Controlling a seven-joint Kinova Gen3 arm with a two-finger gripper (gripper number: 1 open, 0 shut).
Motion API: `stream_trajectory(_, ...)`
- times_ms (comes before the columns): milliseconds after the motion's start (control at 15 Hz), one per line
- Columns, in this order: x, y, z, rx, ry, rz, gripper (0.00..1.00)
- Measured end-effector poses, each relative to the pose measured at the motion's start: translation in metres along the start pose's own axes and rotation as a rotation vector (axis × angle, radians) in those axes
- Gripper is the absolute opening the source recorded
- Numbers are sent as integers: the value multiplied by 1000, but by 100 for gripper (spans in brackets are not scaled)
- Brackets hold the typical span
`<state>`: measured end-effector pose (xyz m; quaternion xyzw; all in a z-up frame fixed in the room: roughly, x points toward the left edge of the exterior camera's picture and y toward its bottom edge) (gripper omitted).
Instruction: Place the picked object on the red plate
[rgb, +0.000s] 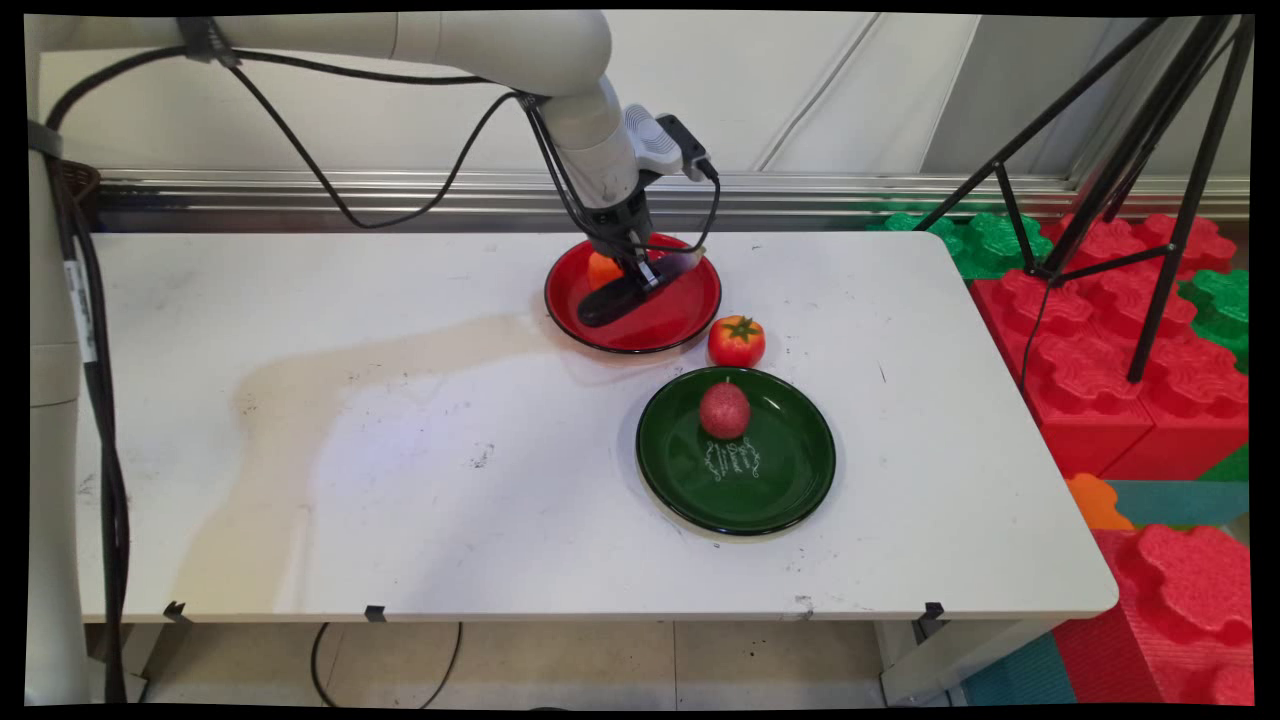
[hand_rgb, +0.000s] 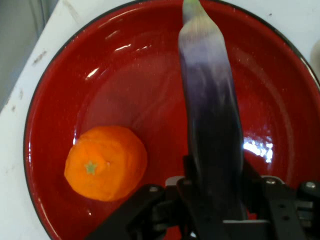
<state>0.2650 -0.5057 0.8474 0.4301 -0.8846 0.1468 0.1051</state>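
The gripper hangs low over the red plate, its fingers clamped on a purple eggplant lying along the plate beside the orange, calling for no regrasp.

White table, top scuffed, with a broad tan stain running from near the red plate toward the near left edge. Directly on it: red plate at the far middle, green plate nearer the camera and right of it, and a tomato on the bare top between the two plates.
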Motion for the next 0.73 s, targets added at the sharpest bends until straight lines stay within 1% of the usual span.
stream_trajectory(333,0,-5,10,-17,-8,10,0)
stream_trajectory(400,0,-6,11,-20,-9,14,100)
stream_trajectory(733,0,-11,10,-29,1,39,100)
